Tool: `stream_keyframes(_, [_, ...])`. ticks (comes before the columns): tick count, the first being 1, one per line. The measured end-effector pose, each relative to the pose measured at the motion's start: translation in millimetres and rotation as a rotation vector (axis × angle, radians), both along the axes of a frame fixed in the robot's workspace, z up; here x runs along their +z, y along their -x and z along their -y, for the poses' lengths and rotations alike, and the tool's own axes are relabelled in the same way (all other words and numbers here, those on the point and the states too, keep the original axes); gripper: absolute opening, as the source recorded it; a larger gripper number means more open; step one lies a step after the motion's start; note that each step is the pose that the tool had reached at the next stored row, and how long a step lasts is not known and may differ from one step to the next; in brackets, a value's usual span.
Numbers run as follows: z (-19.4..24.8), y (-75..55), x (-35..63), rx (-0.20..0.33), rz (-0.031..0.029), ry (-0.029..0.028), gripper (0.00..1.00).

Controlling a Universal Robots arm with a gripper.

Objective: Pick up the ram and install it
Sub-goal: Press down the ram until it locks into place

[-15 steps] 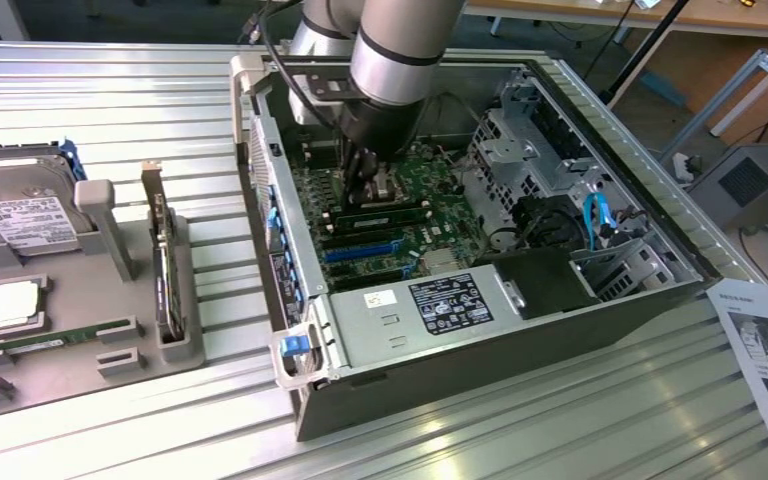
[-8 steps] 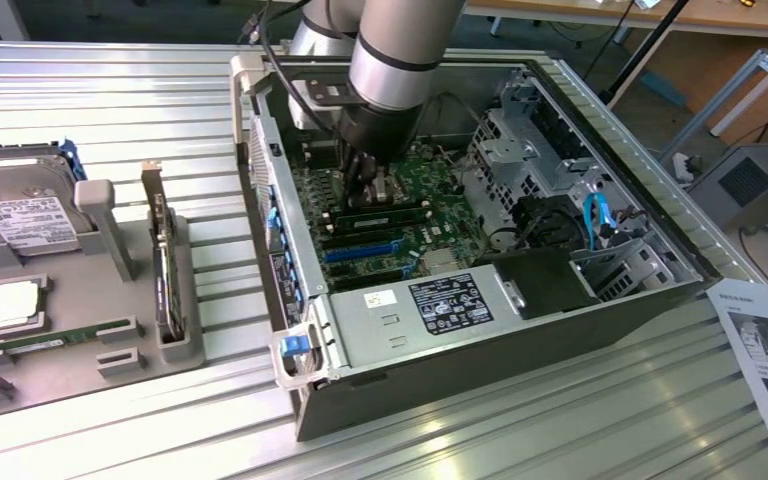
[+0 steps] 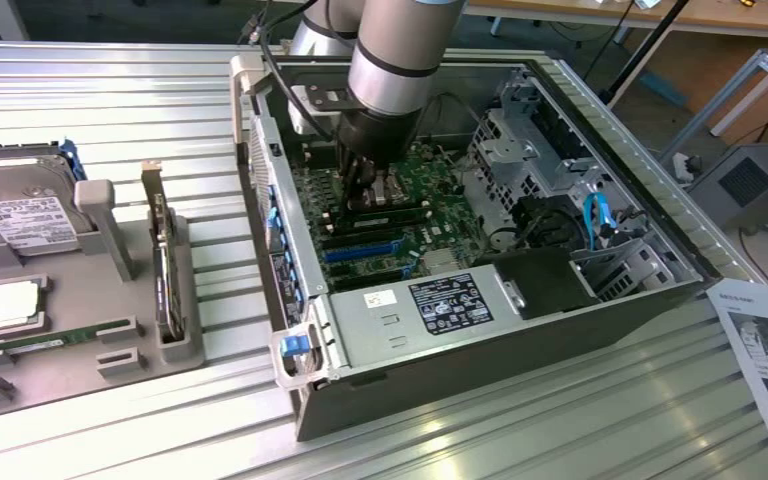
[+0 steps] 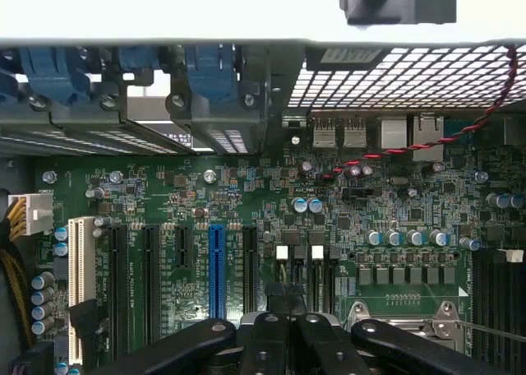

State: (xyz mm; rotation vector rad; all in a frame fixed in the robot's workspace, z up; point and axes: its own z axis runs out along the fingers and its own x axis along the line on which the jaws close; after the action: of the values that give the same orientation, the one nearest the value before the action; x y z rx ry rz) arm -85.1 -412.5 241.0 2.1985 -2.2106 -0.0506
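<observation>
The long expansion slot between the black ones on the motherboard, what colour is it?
Blue; the slot shows best in the wrist view.

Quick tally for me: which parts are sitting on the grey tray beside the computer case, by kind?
Hard drive: 1
Processor chip: 1
Green memory stick: 1
Upright card: 1
Total: 4
</observation>
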Motion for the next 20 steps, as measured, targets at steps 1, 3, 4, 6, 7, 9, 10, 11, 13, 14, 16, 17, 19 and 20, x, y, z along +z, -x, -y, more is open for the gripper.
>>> stream_keyframes(1, [0.0,0.0,-0.4,0.000,0.0000,0.0002,0.11])
stream_keyframes(3, [0.0,0.0,-1.1,0.000,-0.0001,0.0017,0.11])
stream_keyframes(4, [0.0,0.0,-1.2,0.000,-0.0002,0.0023,0.11])
stream_keyframes(6, [0.0,0.0,-1.3,0.000,-0.0001,0.0023,0.11])
stream_keyframes(7, [0.0,0.0,-1.4,0.000,0.0000,0.0022,0.11])
stream_keyframes(9, [0.0,0.0,-1.5,0.000,0.0000,0.0021,0.11])
stream_keyframes(10, [0.0,0.0,-1.9,0.000,0.0002,0.0018,0.11])
stream_keyframes(11, [-0.1,0.0,-2.4,0.000,0.0002,0.0017,0.11])
stream_keyframes(13, [0.0,0.0,-3.3,0.000,0.0000,0.0021,0.11])
stream_keyframes(14, [0.0,0.0,-4.2,0.000,0.0000,0.0021,0.11])
stream_keyframes(16, [0.0,0.0,-5.4,0.000,0.0000,0.0021,0.11])
stream_keyframes(17, [0.0,0.0,-5.8,0.000,-0.0001,0.0022,0.11])
stream_keyframes(19, [0.0,0.0,-6.7,0.000,0.0000,0.0021,0.11])
stream_keyframes(20, [0.1,0.0,-7.3,0.000,-0.0002,0.0024,0.11])
